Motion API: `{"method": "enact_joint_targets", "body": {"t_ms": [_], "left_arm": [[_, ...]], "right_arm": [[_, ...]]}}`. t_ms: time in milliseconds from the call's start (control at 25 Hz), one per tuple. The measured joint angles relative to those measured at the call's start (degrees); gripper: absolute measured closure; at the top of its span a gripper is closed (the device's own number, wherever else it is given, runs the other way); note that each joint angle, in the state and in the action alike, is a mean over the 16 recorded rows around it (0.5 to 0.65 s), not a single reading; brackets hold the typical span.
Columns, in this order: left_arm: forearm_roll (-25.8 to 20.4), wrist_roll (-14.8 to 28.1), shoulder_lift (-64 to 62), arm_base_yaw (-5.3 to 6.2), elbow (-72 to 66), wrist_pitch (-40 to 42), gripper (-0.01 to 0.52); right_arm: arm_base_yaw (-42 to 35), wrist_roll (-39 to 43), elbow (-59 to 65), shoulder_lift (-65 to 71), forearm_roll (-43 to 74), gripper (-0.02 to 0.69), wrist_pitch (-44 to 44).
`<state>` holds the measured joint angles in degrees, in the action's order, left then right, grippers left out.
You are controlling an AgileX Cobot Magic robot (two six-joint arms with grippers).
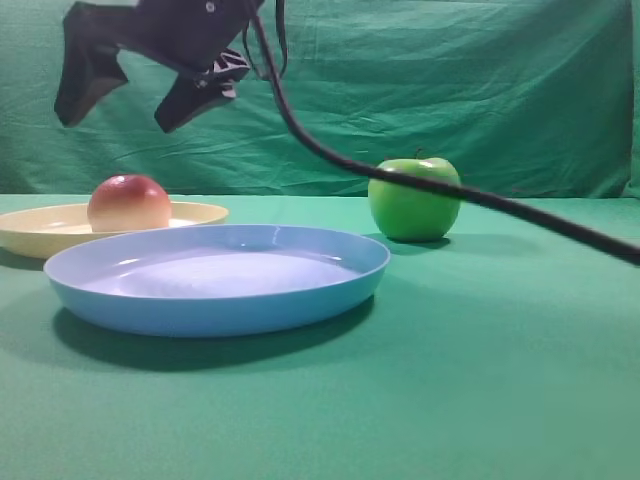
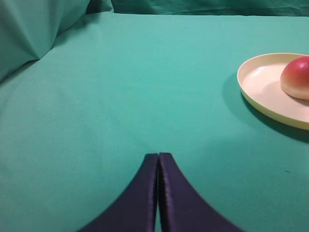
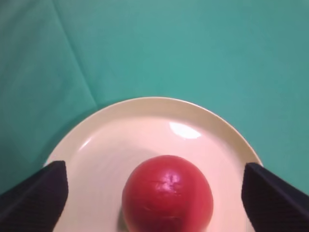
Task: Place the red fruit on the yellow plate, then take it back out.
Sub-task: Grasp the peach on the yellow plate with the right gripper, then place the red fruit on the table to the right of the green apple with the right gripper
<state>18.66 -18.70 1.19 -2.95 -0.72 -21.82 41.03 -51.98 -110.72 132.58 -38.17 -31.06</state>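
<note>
On the green worktop point(image 1: 480, 400) in the exterior high view, the red fruit point(image 1: 129, 204) sits on the yellow plate point(image 1: 200, 214) at far left, behind a larger blue plate point(image 1: 215, 300). A green apple point(image 1: 414, 199) stands well apart to the right. The right claw point(image 1: 135, 95) hangs above the fruit with its jaws spread wide, holding nothing, and a black cable point(image 1: 480, 195) trails from it across the apple.

From the left wrist, the left claw point(image 2: 158, 157) is pressed closed with nothing in it, over bare cloth; plate point(image 2: 260, 87) and fruit point(image 2: 297, 77) lie near the right edge.

From the right wrist, the fruit point(image 3: 167, 195) rests on the plate point(image 3: 145, 121), between the spread fingers point(image 3: 36, 198) and clear of both.
</note>
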Motion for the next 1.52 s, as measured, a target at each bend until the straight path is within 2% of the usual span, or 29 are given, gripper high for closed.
{"method": "enact_joint_targets", "body": {"t_ms": [80, 200, 360, 680, 760, 880, 1080, 1280, 1520], "left_arm": [[0.0, 0.0, 0.0, 0.00, 0.0, 0.0, 0.509], [0.0, 0.0, 0.0, 0.00, 0.0, 0.0, 0.467], [0.0, -0.1, 0.0, 0.00, 0.0, 0.0, 0.459], [0.0, -0.1, 0.0, 0.00, 0.0, 0.0, 0.459], [0.0, -0.1, 0.0, 0.00, 0.0, 0.0, 0.485], [0.0, -0.1, 0.0, 0.00, 0.0, 0.0, 0.511], [0.0, -0.1, 0.0, 0.00, 0.0, 0.0, 0.514], [0.0, -0.1, 0.0, 0.00, 0.0, 0.0, 0.514], [0.0, -0.1, 0.0, 0.00, 0.0, 0.0, 0.514]], "right_arm": [[0.2, -0.1, -0.2, 1.5, -0.1, 0.029, 1.3], [0.3, -0.2, -0.2, 3.5, -0.3, 0.045, 3.4], [0.5, -0.2, -0.2, 5.4, -0.5, 0.086, 5.7], [0.6, -0.3, -0.4, 6.7, -0.8, 0.277, 7.6], [0.6, -0.3, -0.4, 6.4, -0.8, 0.328, 6.9], [0.4, -0.2, -0.5, 5.3, -0.7, 0.394, 4.8], [-1.3, 1.9, -0.6, 1.3, -0.3, 0.467, -0.3], [-4.4, 6.8, -0.7, -5.3, 3.2, 0.476, -7.4], [-8.4, 16.9, -0.3, -15.2, 13.1, 0.478, -17.6]]}}
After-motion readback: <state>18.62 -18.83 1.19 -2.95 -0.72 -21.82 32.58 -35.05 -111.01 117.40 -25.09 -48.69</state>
